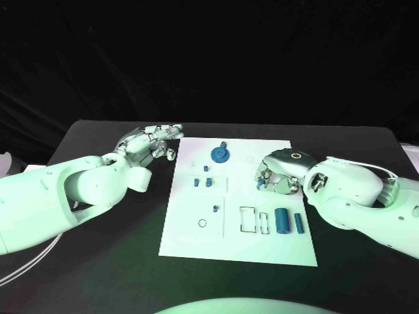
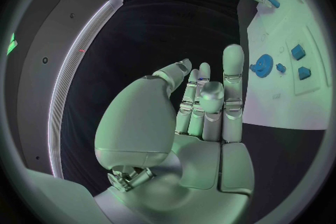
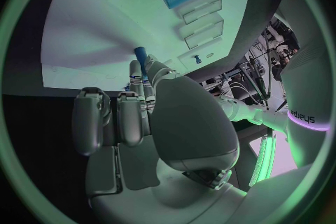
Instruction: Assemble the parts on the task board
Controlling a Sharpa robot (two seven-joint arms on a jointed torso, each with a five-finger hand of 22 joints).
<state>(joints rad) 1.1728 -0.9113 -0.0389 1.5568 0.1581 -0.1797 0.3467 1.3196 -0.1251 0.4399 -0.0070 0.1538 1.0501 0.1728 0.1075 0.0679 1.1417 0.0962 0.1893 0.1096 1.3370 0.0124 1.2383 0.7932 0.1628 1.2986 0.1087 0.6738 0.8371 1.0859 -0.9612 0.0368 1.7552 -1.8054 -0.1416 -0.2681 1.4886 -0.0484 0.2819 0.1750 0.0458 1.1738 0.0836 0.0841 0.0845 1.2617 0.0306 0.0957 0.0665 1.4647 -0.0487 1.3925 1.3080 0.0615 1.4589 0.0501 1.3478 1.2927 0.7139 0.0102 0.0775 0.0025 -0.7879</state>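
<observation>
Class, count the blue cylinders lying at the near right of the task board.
2. A thick blue cylinder and a thinner blue cylinder lie side by side, right of the empty outlined slots on the task board. The right hand may hide others.

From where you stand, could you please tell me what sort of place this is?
Probably a robotics test bench: a black table against dark backdrop, a white rectangular task board carrying small blue parts, and cabled equipment behind.

We see two bulky white arms with smooth, rounded shells. Each ends in a silver hand: the left hand [image 1: 151,145] has jointed metallic fingers [image 2: 233,75] and pale pads, the right hand [image 1: 277,173] a rounded casing with a small yellow ring mark.
</observation>
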